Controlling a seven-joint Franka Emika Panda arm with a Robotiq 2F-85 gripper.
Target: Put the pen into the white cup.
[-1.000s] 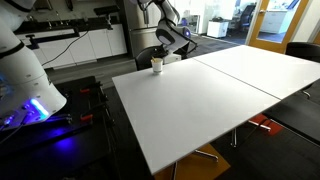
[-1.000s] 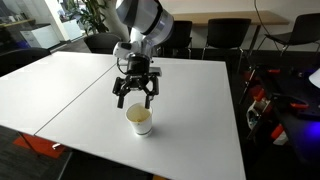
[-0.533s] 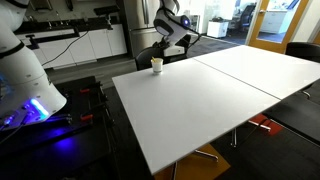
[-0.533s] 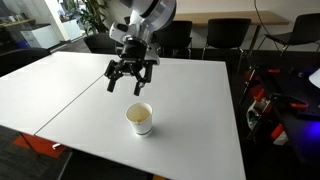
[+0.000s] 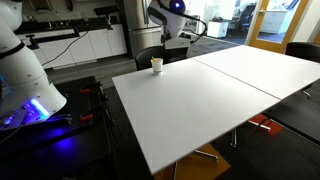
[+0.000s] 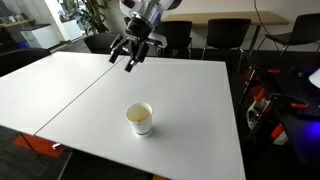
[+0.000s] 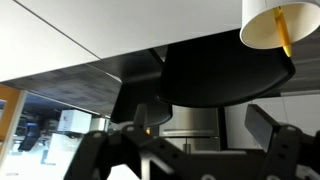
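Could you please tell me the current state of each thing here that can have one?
white cup: upright on the white table, holding the pen.
pen: inside the white cup, released.
claw: open, empty, high above the white table, well apart from the white cup.

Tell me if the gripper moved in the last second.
Yes. The gripper has risen up and away from the white cup, which stayed put.
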